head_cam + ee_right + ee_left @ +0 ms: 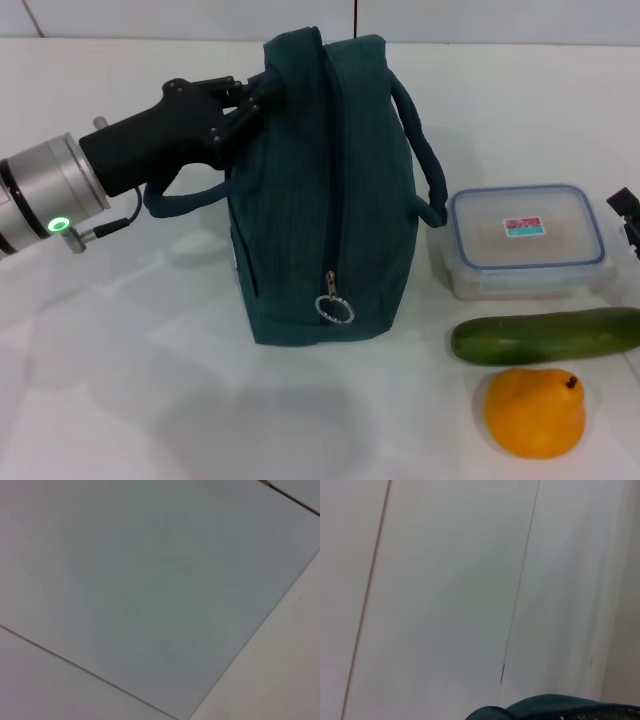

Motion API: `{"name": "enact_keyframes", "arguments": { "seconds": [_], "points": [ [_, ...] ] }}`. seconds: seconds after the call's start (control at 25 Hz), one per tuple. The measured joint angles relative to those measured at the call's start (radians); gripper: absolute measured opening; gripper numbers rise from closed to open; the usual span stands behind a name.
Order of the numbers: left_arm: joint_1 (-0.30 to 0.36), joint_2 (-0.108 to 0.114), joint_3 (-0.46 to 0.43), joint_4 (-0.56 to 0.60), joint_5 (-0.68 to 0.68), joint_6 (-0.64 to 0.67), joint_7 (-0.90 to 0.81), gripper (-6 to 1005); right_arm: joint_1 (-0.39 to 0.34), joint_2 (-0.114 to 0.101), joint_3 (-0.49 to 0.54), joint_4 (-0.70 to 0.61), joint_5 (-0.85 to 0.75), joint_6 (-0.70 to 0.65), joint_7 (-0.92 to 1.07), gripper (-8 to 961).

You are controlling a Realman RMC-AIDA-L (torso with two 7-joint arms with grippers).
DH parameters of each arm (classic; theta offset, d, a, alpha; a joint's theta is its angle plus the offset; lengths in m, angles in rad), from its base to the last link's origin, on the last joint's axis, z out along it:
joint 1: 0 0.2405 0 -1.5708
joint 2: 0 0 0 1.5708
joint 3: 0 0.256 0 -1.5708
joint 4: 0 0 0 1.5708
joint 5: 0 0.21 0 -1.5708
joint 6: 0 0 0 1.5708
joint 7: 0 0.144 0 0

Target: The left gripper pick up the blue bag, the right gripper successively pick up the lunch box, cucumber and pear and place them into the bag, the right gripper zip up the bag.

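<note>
While the blue bag [325, 190] stands upright on the white table [150, 400], the entries below apply.

Left gripper: the left gripper [255, 100] reaches in from the robot's left and meets the upper left side of the bag near its top edge; fingers appear clenched on the fabric there.

Blue bag: centre of the table, zipper run closed down the facing end, silver ring pull [335, 310] hanging near the base. One loop handle [180, 200] droops on the left below the gripper, the other [425, 160] arcs on the right. Left wrist view catches only a strip of its teal fabric [555, 707].

Right gripper: the right gripper [628, 215] barely shows at the right edge, just beside the lunch box; cannot tell whether it is parted or closed.

Lunch box: the lunch box [527, 240] sits on the table right of the bag, lid on, sticker up.

Cucumber: the cucumber [545, 335] lies lengthwise just in front of the lunch box.

Pear: the pear [535, 412] rests in front of the cucumber, nearly touching it.
</note>
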Motion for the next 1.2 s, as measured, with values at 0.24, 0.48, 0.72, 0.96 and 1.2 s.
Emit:
{"name": "enact_keyframes", "arguments": {
  "seconds": [0.24,0.48,0.72,0.96,1.2],
  "points": [
    [0.0,-0.001,0.0,0.012,-0.001,-0.002,0.029,117,0.034,0.0,-0.009,0.003,-0.012,0.036,0.06,846],
    [-0.002,-0.002,0.0,0.02,-0.004,-0.002,0.042,116,0.059,0.0,-0.007,0.006,-0.049,0.04,0.108,824],
    [-0.001,-0.001,0.0,0.032,-0.006,-0.002,0.055,115,0.075,0.0,-0.001,0.007,-0.07,0.037,0.117,802],
    [0.002,-0.001,0.0,0.034,-0.007,-0.002,0.056,115,0.076,0.0,0.001,0.006,-0.064,0.031,0.118,781],
    [0.001,0.0,0.0,0.034,-0.007,-0.002,0.056,115,0.077,0.0,0.01,0.006,-0.067,0.035,0.118,759]
  ]
}}
